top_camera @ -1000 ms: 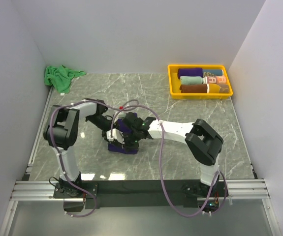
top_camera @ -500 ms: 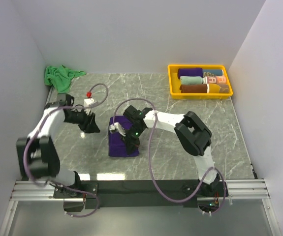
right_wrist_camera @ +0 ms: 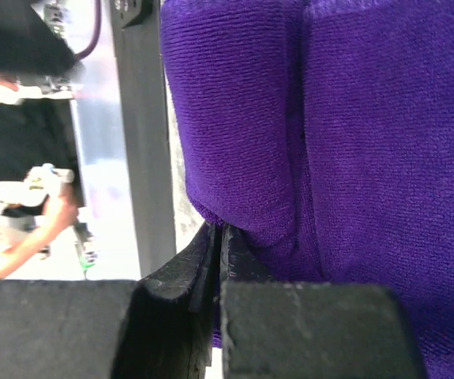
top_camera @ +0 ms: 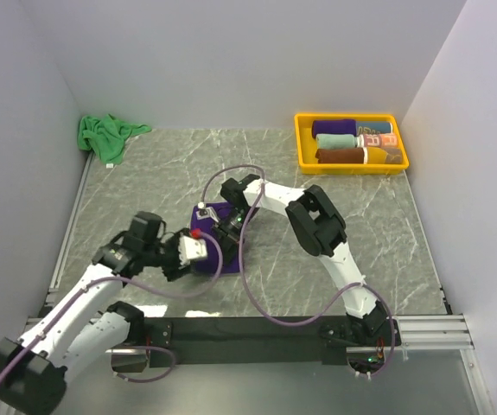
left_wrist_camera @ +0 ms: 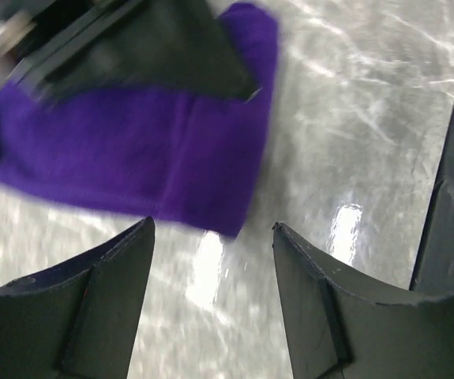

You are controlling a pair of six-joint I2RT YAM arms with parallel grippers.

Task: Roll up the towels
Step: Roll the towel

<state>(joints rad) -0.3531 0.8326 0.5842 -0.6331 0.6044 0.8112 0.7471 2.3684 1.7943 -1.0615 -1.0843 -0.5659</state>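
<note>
The dark purple towel (top_camera: 225, 251) lies folded at the table's middle, mostly covered by both grippers. My right gripper (top_camera: 231, 223) sits on its near part. In the right wrist view its jaws (right_wrist_camera: 220, 230) are pressed together on a fold of the towel (right_wrist_camera: 345, 142). My left gripper (top_camera: 198, 251) is at the towel's near-left edge. In the left wrist view it (left_wrist_camera: 211, 230) is open and empty, with the towel's (left_wrist_camera: 132, 158) corner just beyond its fingertips. The green towel (top_camera: 105, 136) lies crumpled in the far left corner.
A yellow tray (top_camera: 305, 160) holding several rolled towels stands at the far right. White walls close in the table on the left, back and right. A purple cable loops over the table near the grippers.
My left arm has swung from the table's left side down toward the near edge, and its gripper now points at the purple towel. My right gripper has stayed in place on the towel.
</note>
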